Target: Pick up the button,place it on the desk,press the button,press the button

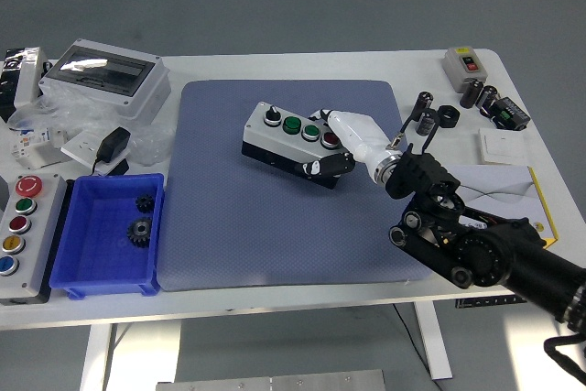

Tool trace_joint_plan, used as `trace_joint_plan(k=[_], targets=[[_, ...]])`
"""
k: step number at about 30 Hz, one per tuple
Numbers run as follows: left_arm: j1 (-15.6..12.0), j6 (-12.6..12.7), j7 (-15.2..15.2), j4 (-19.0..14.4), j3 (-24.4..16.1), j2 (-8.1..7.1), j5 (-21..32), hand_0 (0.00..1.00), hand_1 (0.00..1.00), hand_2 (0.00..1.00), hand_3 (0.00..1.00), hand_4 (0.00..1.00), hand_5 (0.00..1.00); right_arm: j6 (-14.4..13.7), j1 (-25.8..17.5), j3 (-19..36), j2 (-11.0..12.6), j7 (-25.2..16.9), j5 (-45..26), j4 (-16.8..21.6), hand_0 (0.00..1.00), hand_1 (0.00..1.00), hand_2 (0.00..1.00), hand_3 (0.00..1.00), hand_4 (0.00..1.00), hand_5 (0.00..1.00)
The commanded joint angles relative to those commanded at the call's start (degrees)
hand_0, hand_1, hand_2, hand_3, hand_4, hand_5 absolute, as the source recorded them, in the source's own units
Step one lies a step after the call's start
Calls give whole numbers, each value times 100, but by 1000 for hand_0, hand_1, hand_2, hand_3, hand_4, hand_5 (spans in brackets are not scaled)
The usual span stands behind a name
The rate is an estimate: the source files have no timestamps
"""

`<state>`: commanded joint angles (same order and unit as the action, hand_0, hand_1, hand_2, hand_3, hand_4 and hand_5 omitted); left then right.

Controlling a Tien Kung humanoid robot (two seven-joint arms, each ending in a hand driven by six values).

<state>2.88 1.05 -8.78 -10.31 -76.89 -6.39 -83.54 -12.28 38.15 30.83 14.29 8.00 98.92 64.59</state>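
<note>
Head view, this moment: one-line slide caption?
Right hand grips the right end of the button box over the blue mat.

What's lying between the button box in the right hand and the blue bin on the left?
Head view: only bare blue mat lies between the button box, held by the right hand, and the blue bin. The bin holds two dark gears.

The right robot hand (341, 146) grips the button box (286, 141) over the blue mat (238, 217).
</note>
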Motion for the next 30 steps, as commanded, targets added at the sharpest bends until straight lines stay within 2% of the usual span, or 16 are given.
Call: trace_joint_plan(k=[3, 5, 7, 9, 11, 12, 17, 18, 23, 24, 29, 30], targets=[[-17, 7, 2, 0, -29, 2, -23, 625, 594, 546, 601, 659, 457, 287, -84, -154, 375, -71, -78, 604, 108, 293, 312, 353, 185, 9], [-14, 10, 12, 0, -33, 8, -31, 625, 595, 546, 603, 660, 466, 261, -155, -290, 597, -119, -30, 970, 106, 291, 303, 350, 183, 2], [-5, 12, 23, 0, -33, 16, -37, 625, 595, 546, 603, 660, 466, 144, -229, -376, 652, -150, 104, 1257, 106, 291, 303, 350, 183, 2], [1, 12, 37, 0, -18, 26, -36, 625, 595, 546, 603, 660, 466, -17, -309, -401, 608, -189, 338, 1423, 106, 291, 303, 350, 183, 2], [5, 12, 48, 0, -1, 36, -31, 625, 595, 546, 603, 660, 466, -165, -376, -396, 550, -256, 604, 1409, 106, 291, 303, 350, 183, 2], [7, 12, 52, 0, 6, 40, -28, 625, 595, 547, 603, 664, 474, -227, -398, -397, 533, -292, 723, 1379, 145, 306, 309, 362, 216, 2], [8, 12, 53, 0, 10, 49, -34, 625, 595, 547, 603, 664, 474, -470, -452, -434, 534, -443, 1264, 1256, 145, 306, 309, 362, 216, 2], [7, 12, 51, 0, 6, 50, -38, 625, 595, 547, 603, 663, 481, -472, -453, -439, 538, -436, 1301, 1250, 181, 330, 319, 397, 308, 2], [10, 9, 49, 0, 7, 50, -38, 625, 595, 547, 603, 663, 481, -363, -482, -473, 543, -350, 1274, 1233, 181, 330, 319, 397, 308, 2], [9, 9, 49, 0, 10, 50, -37, 625, 595, 548, 604, 664, 484, -330, -490, -476, 541, -330, 1245, 1231, 222, 357, 326, 407, 377, 7], [8, 3, 46, 0, 1, 48, -51, 625, 595, 548, 604, 664, 484, -144, -545, -441, 526, -207, 1091, 1204, 222, 357, 326, 407, 377, 7], [7, -3, 48, 0, -14, 47, -68, 625, 594, 548, 604, 662, 489, -119, -553, -428, 523, -194, 1076, 1199, 380, 489, 475, 582, 624, 2]])
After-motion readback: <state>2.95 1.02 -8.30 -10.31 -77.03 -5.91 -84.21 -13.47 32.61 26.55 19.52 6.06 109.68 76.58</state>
